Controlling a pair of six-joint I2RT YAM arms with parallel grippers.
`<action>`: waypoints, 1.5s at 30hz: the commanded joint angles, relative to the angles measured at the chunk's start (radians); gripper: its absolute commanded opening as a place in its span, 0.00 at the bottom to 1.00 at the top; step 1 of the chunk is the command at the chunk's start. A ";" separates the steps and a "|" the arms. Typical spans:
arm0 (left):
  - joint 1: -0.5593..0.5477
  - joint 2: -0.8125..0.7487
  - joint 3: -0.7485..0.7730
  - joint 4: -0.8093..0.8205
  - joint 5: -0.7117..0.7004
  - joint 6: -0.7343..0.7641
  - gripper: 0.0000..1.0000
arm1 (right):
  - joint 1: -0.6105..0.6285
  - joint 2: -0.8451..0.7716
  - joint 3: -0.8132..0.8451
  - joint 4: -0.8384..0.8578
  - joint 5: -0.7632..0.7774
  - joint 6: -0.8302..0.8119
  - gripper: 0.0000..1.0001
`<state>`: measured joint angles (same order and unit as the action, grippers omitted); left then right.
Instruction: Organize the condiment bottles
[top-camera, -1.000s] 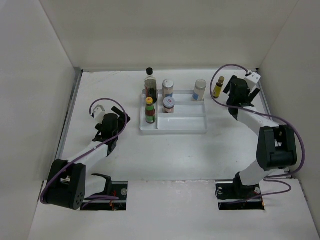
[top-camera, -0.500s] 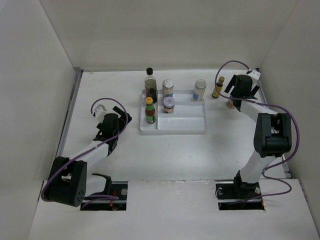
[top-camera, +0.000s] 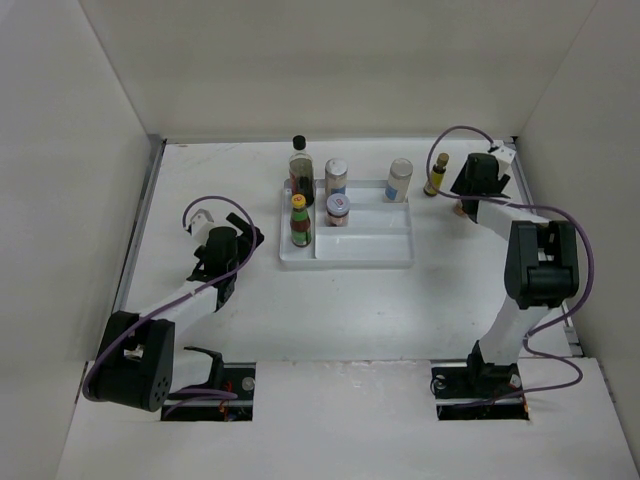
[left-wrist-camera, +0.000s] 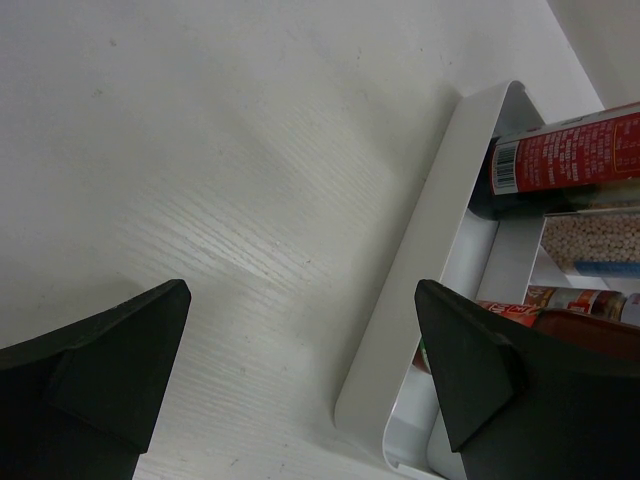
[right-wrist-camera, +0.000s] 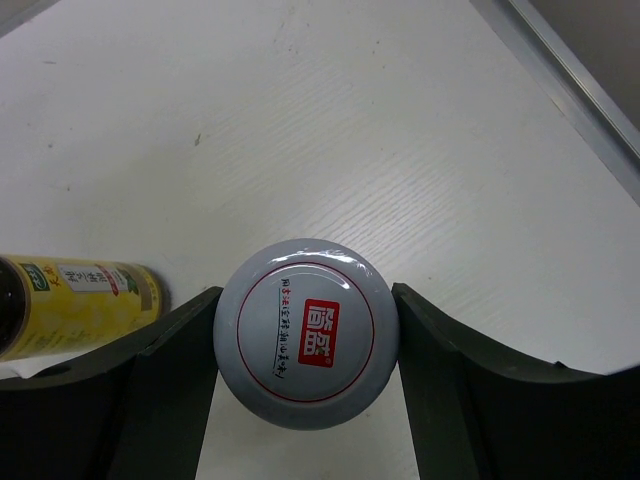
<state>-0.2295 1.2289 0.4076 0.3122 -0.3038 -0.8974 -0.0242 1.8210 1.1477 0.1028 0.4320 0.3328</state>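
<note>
Trouble on the left looks slight. The left fingers (left-wrist-camera: 110, 360) hang spread wide and hold nothing, low over the table (left-wrist-camera: 200, 150). In the wrist view the left wall of the white tray (left-wrist-camera: 400, 320) lies between their tips. A careless sweep from there could knock that wall and jolt the red-labelled bottle (top-camera: 299, 222) standing just inside it. It could also shake the tall dark bottle (top-camera: 301, 170) behind that one and the capped jars (top-camera: 336, 177) farther along.

Right of the tray, on the table near the back right corner, stands the small yellow bottle (top-camera: 436, 175). Just beside it is the spice jar (right-wrist-camera: 307, 330) with its pale lid. The right fingers (right-wrist-camera: 170, 390) grip that round lid from both sides, with no gap showing.

The real risk, I judge, sits here. The lid is smooth and curved, so a light squeeze may let the jar slip or twist out as it lifts. A loose lid might turn or come off. The yellow bottle is narrow and close to one finger, so any sideways drift could tip it and send it rolling. The carry to the tray also has to clear the jar already standing at its back right.
</note>
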 joint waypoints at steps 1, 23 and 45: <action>0.000 0.003 0.003 0.053 0.005 0.000 1.00 | 0.037 -0.055 -0.018 0.044 0.092 0.009 0.53; 0.006 -0.008 -0.004 0.059 0.022 -0.001 1.00 | 0.441 -0.267 -0.091 0.123 0.051 0.026 0.52; 0.006 -0.015 -0.012 0.074 0.029 -0.003 1.00 | 0.474 -0.155 -0.114 0.180 0.044 0.028 0.81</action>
<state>-0.2295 1.2346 0.4068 0.3344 -0.2817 -0.8978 0.4469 1.6825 1.0016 0.1802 0.4614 0.3614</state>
